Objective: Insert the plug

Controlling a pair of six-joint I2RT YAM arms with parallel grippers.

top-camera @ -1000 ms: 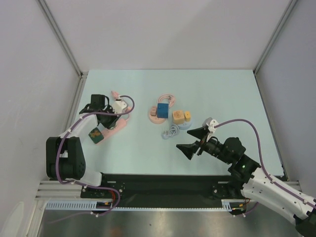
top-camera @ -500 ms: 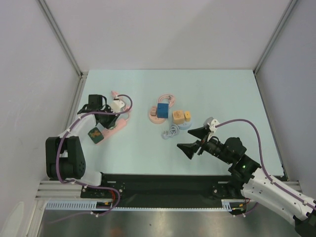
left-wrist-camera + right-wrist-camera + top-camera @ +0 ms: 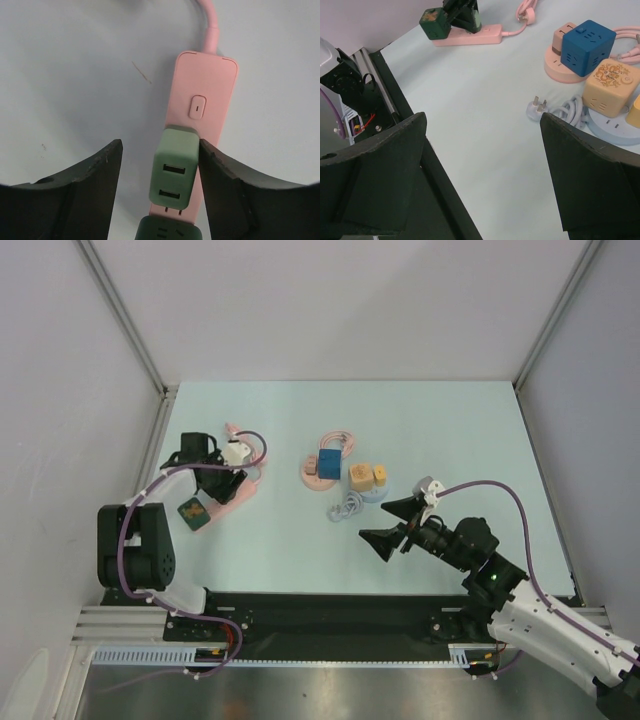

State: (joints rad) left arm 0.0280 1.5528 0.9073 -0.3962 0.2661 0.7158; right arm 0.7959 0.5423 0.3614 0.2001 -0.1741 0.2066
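Observation:
In the left wrist view a light green plug [image 3: 175, 172] with two USB ports stands on the pink power strip [image 3: 205, 85], just below the strip's button. Two slots of the strip's socket show at its lower edge. A dark green cube adapter [image 3: 167, 231] sits on the strip right in front of it. My left gripper [image 3: 160, 145] is open astride the plug: a clear gap on the left, the right finger [image 3: 225, 175] close against its side. From above, the left gripper [image 3: 215, 480] hovers over the strip [image 3: 238, 496]. My right gripper [image 3: 395, 523] is open over bare table, holding nothing.
At table centre stand a blue cube adapter [image 3: 329, 463] on a pink round base, and yellow adapters [image 3: 368, 477] on a pale blue base. A white three-pin plug [image 3: 538, 107] with coiled cable lies beside them. The table's dark front edge [image 3: 420, 165] runs in front of my right gripper.
My left gripper's jaws have spread apart and let go of the light green plug, which stays on the pink strip. The right arm has not moved.

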